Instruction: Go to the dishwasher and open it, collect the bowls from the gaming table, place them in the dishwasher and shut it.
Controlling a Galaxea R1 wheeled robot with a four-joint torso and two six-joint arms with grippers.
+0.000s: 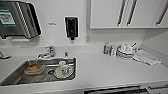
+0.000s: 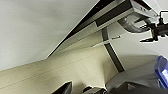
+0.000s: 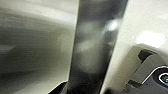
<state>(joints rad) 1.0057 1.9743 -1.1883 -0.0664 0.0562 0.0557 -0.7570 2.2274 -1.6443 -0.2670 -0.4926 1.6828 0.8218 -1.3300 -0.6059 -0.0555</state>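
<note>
Just under the counter's front edge, a dark strip with a steel rim marks the top of the dishwasher (image 1: 112, 89). A dark, blurred upright bar (image 3: 96, 47) looms very close in the right wrist view, against pale fronts; I cannot tell if it is the dishwasher's handle. In the left wrist view, the counter's underside and a grey curved bar (image 2: 128, 25) show, with a dark robot part (image 2: 155, 28) beside the bar. The gaming table and its bowls are out of view.
A white counter (image 1: 100, 67) holds a steel sink (image 1: 15, 75) with a tap, a bowl (image 1: 33, 68) and a plate with a cup (image 1: 63, 70). Stacked dishes (image 1: 126, 51), a bottle and a cloth (image 1: 146, 57) lie at the right. White wall cupboards hang above.
</note>
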